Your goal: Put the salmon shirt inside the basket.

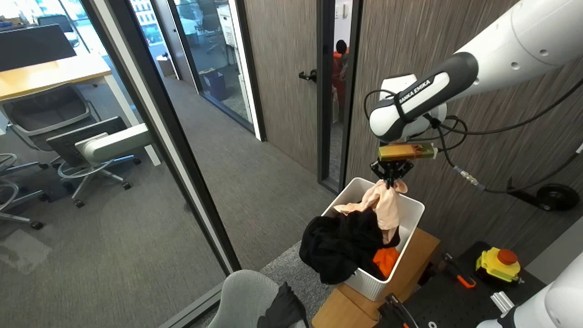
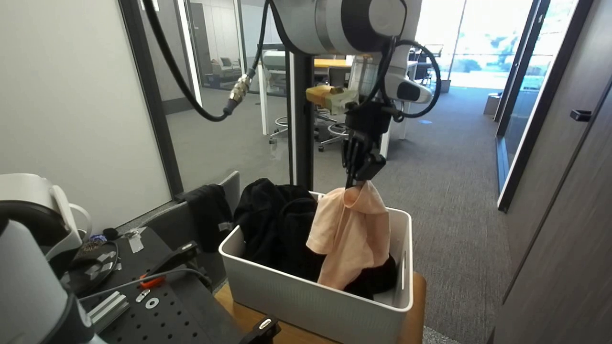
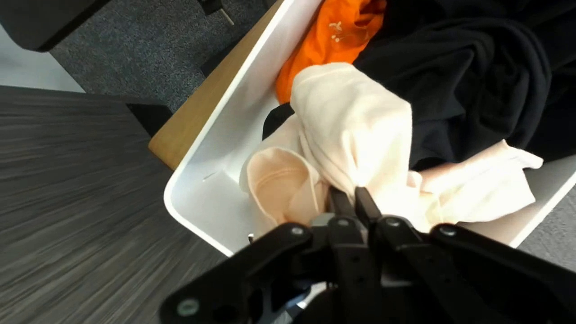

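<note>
Partly inside a ribbed white basket [image 2: 306, 302], creased salmon shirt [image 2: 355, 234] pinched by the tool [image 3: 352, 201], bunched black cloth [image 1: 339, 243] alongside

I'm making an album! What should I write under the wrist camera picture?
The robot's hand pinches a salmon shirt hanging into a white basket with black cloth and orange cloth.

Salmon shirt [image 2: 354, 234] — pale pink, crumpled, pinched at a bunched upper spot by the tool [image 3: 352, 200]. Hangs in loose folds into one end of the basket [image 2: 311, 306]; gripped part above the rim, a flap spread toward a long wall. Basket: white, rectangular, rounded corners, ribbed sides, slot in an end wall — upright on the table [image 1: 415, 253].
</note>
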